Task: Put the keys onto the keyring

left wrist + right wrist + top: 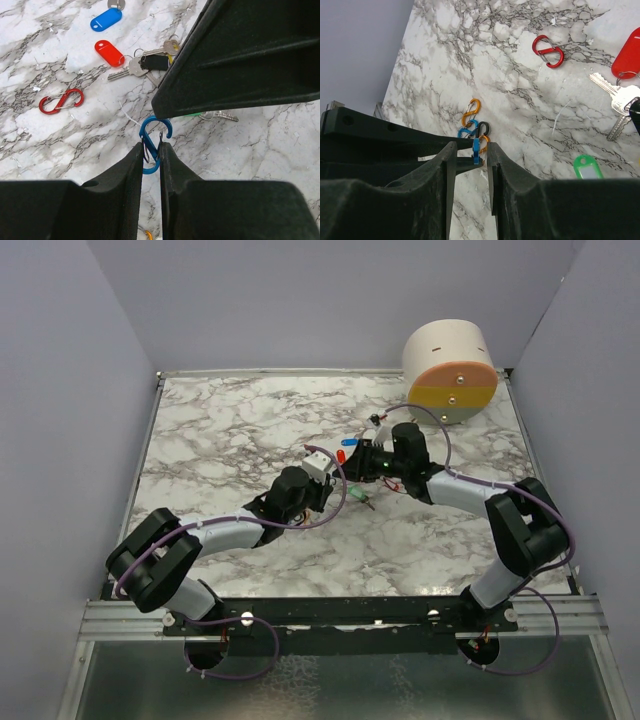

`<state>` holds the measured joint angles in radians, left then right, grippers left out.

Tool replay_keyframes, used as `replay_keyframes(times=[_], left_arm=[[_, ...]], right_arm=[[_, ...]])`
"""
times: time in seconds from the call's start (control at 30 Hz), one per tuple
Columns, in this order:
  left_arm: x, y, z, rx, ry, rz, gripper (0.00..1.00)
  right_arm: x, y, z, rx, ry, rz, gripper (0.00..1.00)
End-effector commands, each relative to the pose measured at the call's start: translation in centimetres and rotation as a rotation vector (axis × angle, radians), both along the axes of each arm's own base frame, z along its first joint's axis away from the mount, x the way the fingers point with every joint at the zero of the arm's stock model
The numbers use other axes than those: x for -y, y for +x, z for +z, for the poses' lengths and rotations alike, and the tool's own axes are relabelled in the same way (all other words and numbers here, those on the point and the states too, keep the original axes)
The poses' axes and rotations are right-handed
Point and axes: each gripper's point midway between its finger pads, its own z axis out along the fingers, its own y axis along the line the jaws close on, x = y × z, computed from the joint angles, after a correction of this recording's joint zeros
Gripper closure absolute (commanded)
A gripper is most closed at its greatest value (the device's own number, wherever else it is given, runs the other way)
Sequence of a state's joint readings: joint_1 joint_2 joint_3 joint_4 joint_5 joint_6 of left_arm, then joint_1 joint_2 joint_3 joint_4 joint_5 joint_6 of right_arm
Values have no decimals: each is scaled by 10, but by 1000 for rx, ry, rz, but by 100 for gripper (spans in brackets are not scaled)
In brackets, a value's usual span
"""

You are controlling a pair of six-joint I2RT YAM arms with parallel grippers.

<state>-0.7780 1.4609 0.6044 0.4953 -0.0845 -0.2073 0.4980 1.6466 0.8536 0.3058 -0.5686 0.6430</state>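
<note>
Firmly clamped, the left gripper pinches the keyring, a blue S-shaped loop, over the marble table. The right gripper stands slightly parted around that same loop, while other thin orange, black and blue loops lie on the table. Farther out lie the keys, silver with red and blue tags, and a lone red clip sits well apart.

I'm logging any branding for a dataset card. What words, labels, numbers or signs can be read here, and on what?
No text can be read in any view.
The green tag has a white insert that looks blank.
The red tag and blue tag show no print.
Any stamping on the silver keys is too small to read.
The round drum shows no lettering.
</note>
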Motion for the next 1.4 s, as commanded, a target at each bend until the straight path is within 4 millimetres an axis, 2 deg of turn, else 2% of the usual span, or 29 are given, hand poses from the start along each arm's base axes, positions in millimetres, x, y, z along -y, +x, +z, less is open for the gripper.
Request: replay_keyframes(times=[0.0,0.17,0.37,0.47,0.63,0.83,0.97,1.1,1.37], left_arm=[[-3,4,9,26,-18,21,100],[-8,6,9,21,-9,57,100],[-25,13,2,-32,63,153,100],[-29,15,-2,-73,91,168,100],[-28,13,-6,-121,137,146,100],[-27,10,-10,-155,154,129,100],[-25,8,-8,-159,145,120,100],[-25,9,-8,-157,138,119,100],[-25,8,-11,-162,136,115,100]], right_arm=[[4,1,12,27,11,-15,69],[19,12,9,58,-64,-106,67],[55,23,3,115,-233,-256,62],[77,27,-7,125,-347,-320,60],[108,30,-23,110,-498,-420,59],[131,35,-38,88,-618,-503,60],[138,37,-57,36,-687,-521,65],[136,38,-74,4,-706,-514,71],[133,46,-79,8,-696,-530,72]])
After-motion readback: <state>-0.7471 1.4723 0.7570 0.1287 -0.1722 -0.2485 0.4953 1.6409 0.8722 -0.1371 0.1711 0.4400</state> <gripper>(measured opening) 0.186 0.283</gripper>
